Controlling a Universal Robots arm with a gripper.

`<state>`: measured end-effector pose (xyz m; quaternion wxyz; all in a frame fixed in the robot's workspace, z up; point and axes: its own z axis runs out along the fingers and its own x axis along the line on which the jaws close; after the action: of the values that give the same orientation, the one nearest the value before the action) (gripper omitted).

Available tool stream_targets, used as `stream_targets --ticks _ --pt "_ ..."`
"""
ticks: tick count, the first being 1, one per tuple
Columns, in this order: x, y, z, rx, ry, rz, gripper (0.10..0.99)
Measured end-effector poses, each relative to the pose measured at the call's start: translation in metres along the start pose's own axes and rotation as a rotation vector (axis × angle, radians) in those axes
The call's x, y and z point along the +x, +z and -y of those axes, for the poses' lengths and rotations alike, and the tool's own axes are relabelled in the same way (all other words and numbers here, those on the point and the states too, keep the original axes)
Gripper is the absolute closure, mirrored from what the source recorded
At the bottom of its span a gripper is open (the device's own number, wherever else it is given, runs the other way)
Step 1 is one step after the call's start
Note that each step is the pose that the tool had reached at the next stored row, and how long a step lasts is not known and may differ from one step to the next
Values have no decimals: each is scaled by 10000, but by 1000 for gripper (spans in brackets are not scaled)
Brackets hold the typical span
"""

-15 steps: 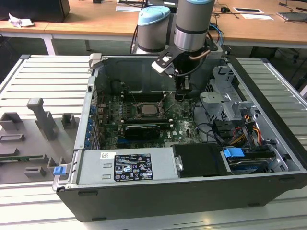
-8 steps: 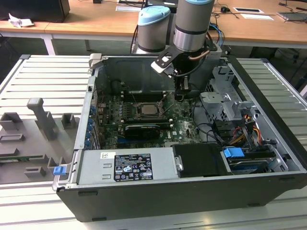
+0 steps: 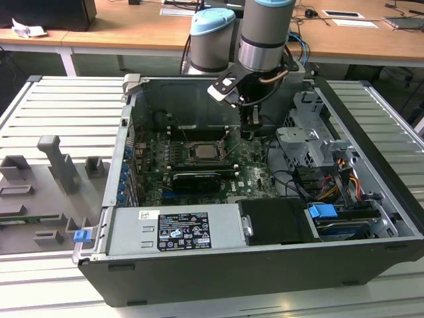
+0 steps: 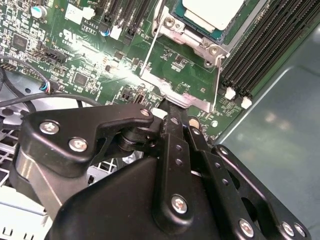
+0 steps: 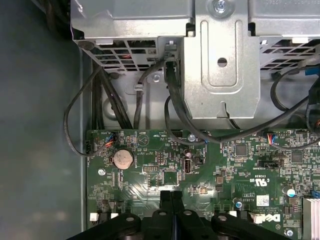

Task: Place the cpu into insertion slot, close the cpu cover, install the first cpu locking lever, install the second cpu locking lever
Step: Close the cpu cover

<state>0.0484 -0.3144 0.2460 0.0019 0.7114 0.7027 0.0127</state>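
On the exterior view's right of the insertion slot (image 4: pixel 197 40), where the cpu (image 4: pixel 212 12) sits, my pincer (image 4: pixel 171 106) is pressed together, empty. Its tips touch the open cpu cover (image 4: pixel 176 97) at its free edge, apparently to push rather than grip.

Ribbed grey table (image 3: pixel 66 112), open computer case (image 3: pixel 265 273) on it, grey fixtures (image 3: pixel 58 162) beside
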Motion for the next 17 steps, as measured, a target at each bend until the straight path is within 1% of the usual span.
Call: stream_targets --ticks 2,8,10,11,12,14,17 --pt "1 0 17 2 -1 1 980" --pt "3 1 104 2 0 1 980" --pt "2 1 119 2 0 1 980" --pt "3 1 142 3 -1 2 980" --pt "2 0 177 2 -2 2 980" --pt "1 -2 272 3 -2 2 980" --pt "-1 0 388 2 -1 0 980"
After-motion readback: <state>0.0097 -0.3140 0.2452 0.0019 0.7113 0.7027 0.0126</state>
